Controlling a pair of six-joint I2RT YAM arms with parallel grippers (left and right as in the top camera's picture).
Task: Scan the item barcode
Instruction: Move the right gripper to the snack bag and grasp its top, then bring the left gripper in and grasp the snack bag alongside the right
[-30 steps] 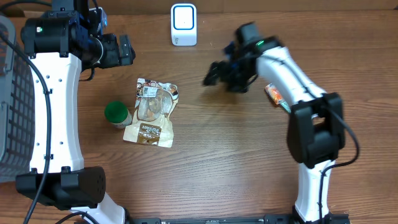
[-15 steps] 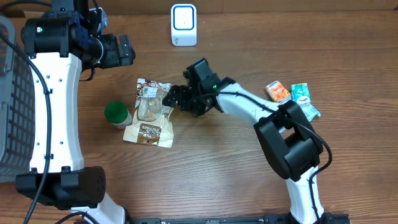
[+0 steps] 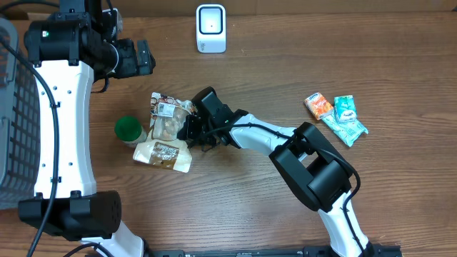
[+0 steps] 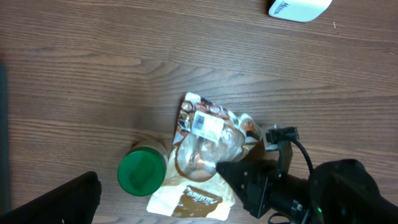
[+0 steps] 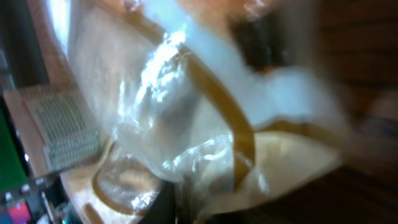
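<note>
A crumpled brown-and-white snack bag (image 3: 166,135) with a clear window lies left of centre, its white barcode label (image 3: 170,108) near its top end. My right gripper (image 3: 188,131) is shut on the bag's right edge. In the right wrist view the bag's film (image 5: 186,112) fills the frame, folded in at the jaws, with the label (image 5: 62,127) at the left. The left wrist view looks down on the bag (image 4: 205,155) and the right gripper (image 4: 235,173). The white scanner (image 3: 211,28) stands at the back centre. My left gripper (image 3: 145,57) hangs open above the table's back left, holding nothing.
A green-lidded jar (image 3: 128,129) stands against the bag's left side. An orange packet (image 3: 318,106) and a teal packet (image 3: 347,116) lie at the right. A grey mesh basket (image 3: 14,128) fills the left edge.
My right arm swung left across the table to the bag and closed on its right edge. The bag crumpled and slid a little left, nudging the jar. The left arm stayed put.
</note>
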